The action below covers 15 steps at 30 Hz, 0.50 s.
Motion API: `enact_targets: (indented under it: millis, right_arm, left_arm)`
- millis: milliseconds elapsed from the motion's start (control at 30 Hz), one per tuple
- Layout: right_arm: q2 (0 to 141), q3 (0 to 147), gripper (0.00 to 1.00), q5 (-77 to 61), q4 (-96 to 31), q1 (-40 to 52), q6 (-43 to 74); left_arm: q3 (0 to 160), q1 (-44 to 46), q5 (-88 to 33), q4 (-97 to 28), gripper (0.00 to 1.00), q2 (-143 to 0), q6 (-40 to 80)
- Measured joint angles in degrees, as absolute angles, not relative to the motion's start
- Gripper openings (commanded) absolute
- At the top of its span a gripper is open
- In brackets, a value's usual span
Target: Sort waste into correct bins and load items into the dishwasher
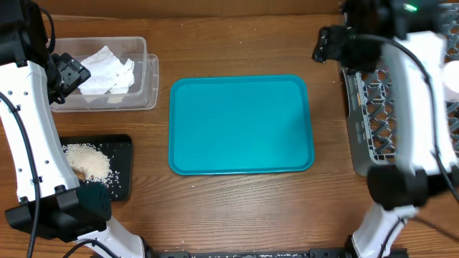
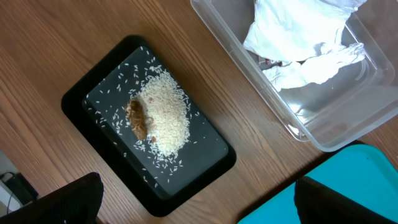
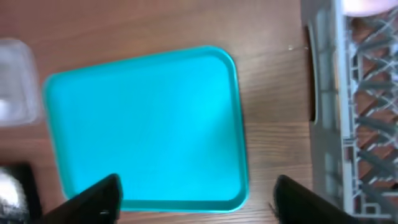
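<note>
Overhead: loose rice point(image 1: 87, 160) on black tray point(image 1: 123, 152)

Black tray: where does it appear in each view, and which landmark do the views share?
Overhead: black tray at lower left.
Left wrist: black tray left of centre, lying diagonally.
Right wrist: black tray blurred, at bottom left corner.
Shared landmark: teal tray, in all three views.

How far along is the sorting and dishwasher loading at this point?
Done: the napkin lies in the clear tub, rice and food scrap in the black tray; the teal tray is bare. In hand: nothing, left claw and right claw both open. Left: unclear, the right arm hides most of the dish rack.
</note>
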<state>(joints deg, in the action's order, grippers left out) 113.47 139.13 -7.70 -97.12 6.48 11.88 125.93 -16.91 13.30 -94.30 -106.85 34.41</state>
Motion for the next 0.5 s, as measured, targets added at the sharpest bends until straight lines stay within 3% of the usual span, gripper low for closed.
enact_targets:
  millis: [300, 500]
  right_arm:
    - [90.89, 129.73, 1.00, -4.10, -97.21, 6.48, 12.03]
    - [87.77, 116.75, 1.00, -2.31, -97.32, 6.46, 12.38]
  left_arm:
    - [125.93, -16.91, 13.30, -94.28, 1.00, -106.85, 34.41]
    - [125.93, -16.91, 13.30, -94.28, 1.00, -106.85, 34.41]
